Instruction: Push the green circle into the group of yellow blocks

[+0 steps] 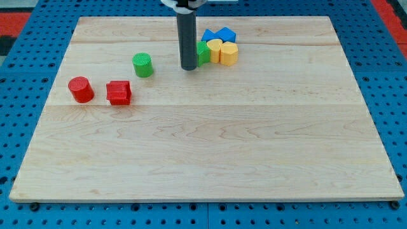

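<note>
The green circle (143, 65) is a short green cylinder standing on the wooden board (210, 159), left of centre near the view's top. Two yellow blocks (223, 52) stand close together to its right, touching a second green block (203, 53) whose shape is partly hidden by my rod. Two blue blocks (219, 35) sit just behind the yellow ones. My tip (189, 68) rests on the board just left of that cluster, against the hidden green block, and well to the right of the green circle.
A red cylinder (81, 89) and a red cube-like block (119, 93) stand at the view's left, below and left of the green circle. The board lies on a blue pegboard surface (25, 95) that borders it on every side.
</note>
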`<act>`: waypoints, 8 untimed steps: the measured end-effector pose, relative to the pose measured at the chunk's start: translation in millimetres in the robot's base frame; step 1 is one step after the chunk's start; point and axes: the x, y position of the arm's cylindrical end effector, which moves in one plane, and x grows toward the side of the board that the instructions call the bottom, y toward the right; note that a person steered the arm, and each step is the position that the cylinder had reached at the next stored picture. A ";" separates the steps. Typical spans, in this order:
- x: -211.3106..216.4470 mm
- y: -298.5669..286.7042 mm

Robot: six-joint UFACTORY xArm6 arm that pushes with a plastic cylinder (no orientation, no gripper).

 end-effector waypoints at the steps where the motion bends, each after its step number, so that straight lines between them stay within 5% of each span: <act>1: 4.9 -41.7; 3: -55.3 -69.3; 8: 88.4 -104.9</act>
